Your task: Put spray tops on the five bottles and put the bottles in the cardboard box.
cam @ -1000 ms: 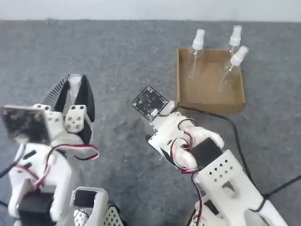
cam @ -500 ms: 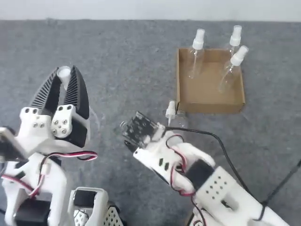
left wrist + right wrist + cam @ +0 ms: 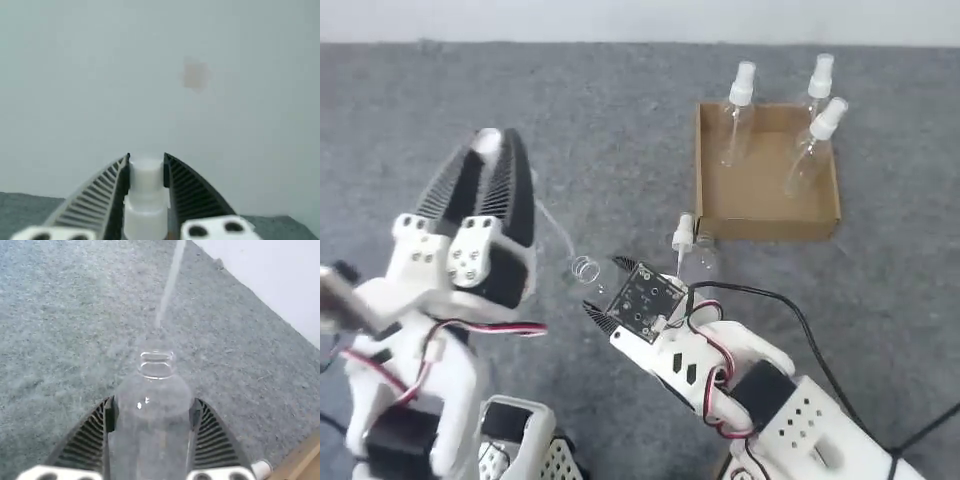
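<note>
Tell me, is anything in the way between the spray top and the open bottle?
Nothing visible is. The left tool holds the spray top, whose thin tube points toward the mouth of the bottle in the right tool, with only open space between.

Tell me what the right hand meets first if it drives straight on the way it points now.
Most likely the dip tube of the spray top held in the left hand: it hangs just ahead of the mouth of the open bottle that the right hand grips. Depth is unclear.

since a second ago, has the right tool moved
Yes: the right tool, holding the bottle, has drawn back from the box, down-left in the high view.
</note>
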